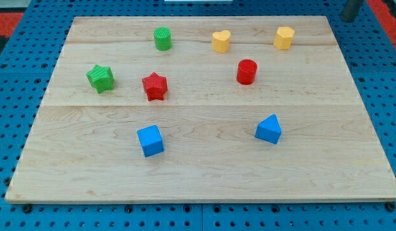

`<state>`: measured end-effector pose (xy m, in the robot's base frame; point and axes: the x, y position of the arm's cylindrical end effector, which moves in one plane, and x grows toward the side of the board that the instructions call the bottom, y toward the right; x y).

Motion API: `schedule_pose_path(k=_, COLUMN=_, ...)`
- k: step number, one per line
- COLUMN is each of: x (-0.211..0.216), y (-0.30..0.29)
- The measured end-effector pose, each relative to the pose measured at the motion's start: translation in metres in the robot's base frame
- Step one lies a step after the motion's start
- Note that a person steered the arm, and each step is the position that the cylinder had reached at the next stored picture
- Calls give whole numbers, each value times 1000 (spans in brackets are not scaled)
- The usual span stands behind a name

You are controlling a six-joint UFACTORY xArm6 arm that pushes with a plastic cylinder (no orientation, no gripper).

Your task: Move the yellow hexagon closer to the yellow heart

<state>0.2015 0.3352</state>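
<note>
The yellow hexagon (284,37) sits near the view's top right of the wooden board (198,173). The yellow heart (221,40) lies to its left, about a hand's width away, in the same row. My tip (347,17) shows at the view's top right corner, just off the board's edge, to the right of and above the yellow hexagon. It touches no block.
A red cylinder (246,71) stands below and between the two yellow blocks. A green cylinder (162,38) is left of the heart. A green star (100,77) and a red star (154,86) lie at the left. A blue cube (150,140) and a blue wedge-like block (269,129) lie lower down.
</note>
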Motion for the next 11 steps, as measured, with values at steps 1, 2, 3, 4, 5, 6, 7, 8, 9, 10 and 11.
schedule_pose_path(k=1, x=0, y=0)
schedule_pose_path(k=2, x=4, y=0)
schedule_pose_path(k=3, x=4, y=0)
schedule_pose_path(k=4, x=14, y=0)
schedule_pose_path(k=5, x=20, y=0)
schedule_pose_path(k=6, x=25, y=6)
schedule_pose_path(k=7, x=25, y=6)
schedule_pose_path(k=8, x=36, y=10)
schedule_pose_path(k=9, x=86, y=8)
schedule_pose_path(k=10, x=92, y=-22)
schedule_pose_path(k=11, x=73, y=-37)
